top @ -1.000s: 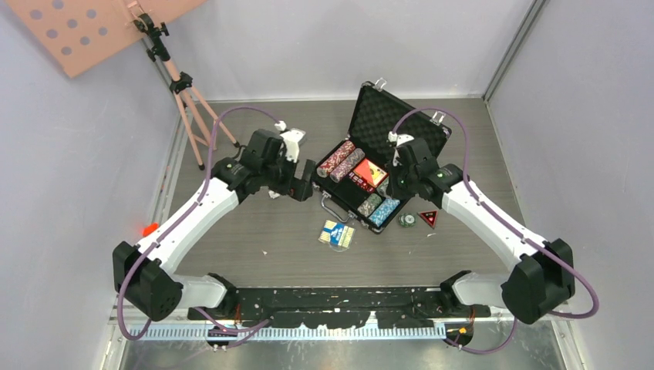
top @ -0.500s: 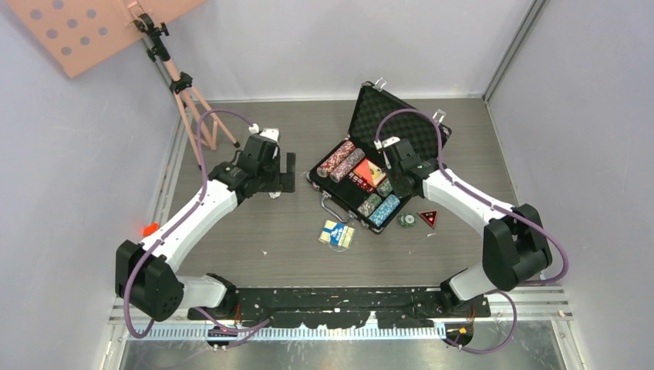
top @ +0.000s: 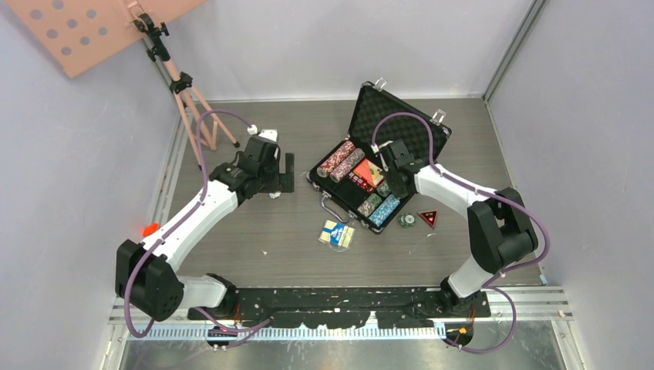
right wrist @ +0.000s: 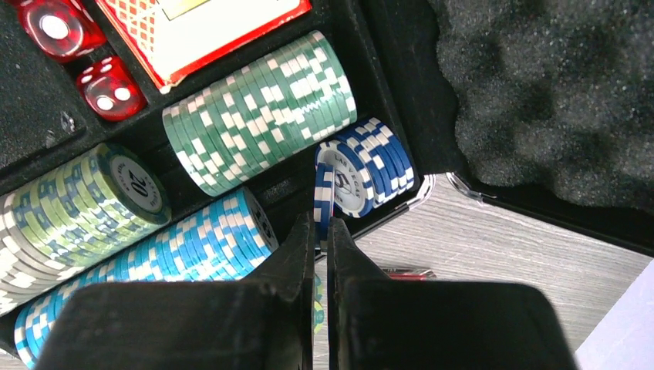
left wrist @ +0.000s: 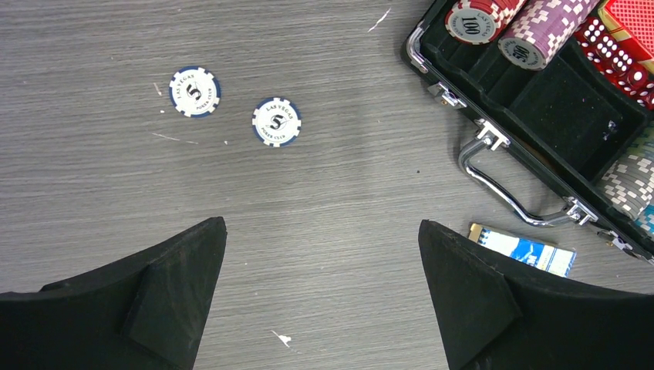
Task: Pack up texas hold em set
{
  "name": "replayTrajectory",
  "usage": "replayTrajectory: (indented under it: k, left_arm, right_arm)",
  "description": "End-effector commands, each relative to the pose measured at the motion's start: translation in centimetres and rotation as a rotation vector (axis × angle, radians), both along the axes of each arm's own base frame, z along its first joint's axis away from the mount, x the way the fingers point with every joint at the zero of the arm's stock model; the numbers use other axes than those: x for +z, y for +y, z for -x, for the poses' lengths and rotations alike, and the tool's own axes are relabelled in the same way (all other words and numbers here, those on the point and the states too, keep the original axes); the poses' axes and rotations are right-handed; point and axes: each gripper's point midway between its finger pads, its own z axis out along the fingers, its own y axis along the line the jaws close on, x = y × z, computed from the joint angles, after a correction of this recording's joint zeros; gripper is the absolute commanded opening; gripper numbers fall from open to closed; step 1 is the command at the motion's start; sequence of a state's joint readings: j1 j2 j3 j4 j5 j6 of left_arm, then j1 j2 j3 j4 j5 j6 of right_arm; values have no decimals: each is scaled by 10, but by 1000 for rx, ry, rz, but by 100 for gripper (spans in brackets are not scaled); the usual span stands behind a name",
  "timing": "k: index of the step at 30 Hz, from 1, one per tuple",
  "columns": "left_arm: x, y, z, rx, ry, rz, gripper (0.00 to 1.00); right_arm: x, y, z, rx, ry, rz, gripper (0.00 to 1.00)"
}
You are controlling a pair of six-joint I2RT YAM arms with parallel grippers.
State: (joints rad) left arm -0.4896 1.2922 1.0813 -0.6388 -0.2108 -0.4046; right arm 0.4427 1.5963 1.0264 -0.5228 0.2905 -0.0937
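Right gripper (right wrist: 320,231) clamps a blue-and-white poker chip (right wrist: 323,185) just beside the black foam-lined briefcase's (right wrist: 540,100) blue stack (right wrist: 374,173); left gripper (left wrist: 321,226) gapes above grey table (left wrist: 347,177).

Overhead view looks down on the whole table (top: 254,231) from behind — both wrist views sit close above, sharing the case (left wrist: 574,108).

Likely lab: enclosed test table (top: 270,231), tripod (top: 183,83)
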Motion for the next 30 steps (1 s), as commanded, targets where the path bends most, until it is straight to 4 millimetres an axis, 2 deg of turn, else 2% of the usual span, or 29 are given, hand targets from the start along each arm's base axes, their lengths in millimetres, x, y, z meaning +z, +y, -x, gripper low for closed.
replayTrajectory:
  k: [1, 2, 5, 6, 8, 12, 18, 21, 25, 30]
  left_arm:
    - [8, -1, -8, 10, -38, 10, 100]
    - [7, -3, -8, -2, -33, 13, 100]
    - [6, -5, -7, -11, -20, 16, 100]
    - [6, -5, -7, -13, -18, 16, 100]
    - [5, -6, -7, -13, -14, 14, 100]
    - [2, -5, -7, -7, -4, 6, 100]
    - [-1, -3, -9, 7, 1, -8, 100]
    - [-6, 0, -12, 28, 1, -20, 100]
    - [-15, 11, -20, 90, -2, -49, 100]
    - [-26, 24, -33, 124, -12, -120, 100]
  right_arm:
    - [19, 5, -27, -23, -94, -11, 3]
    - [18, 4, -27, -28, -95, -6, 9]
    - [20, 4, -29, -39, -96, -6, 17]
    - [20, 3, -29, -45, -99, -3, 24]
    - [22, 3, -30, -50, -104, -4, 28]
    - [25, 1, -30, -68, -106, 6, 33]
    - [34, -2, -28, -77, -116, 8, 34]
    - [39, 0, -25, -79, -111, -11, 38]
    - [58, 10, -19, -92, -143, -113, 47]
    - [93, 21, -7, -173, -224, -290, 59]
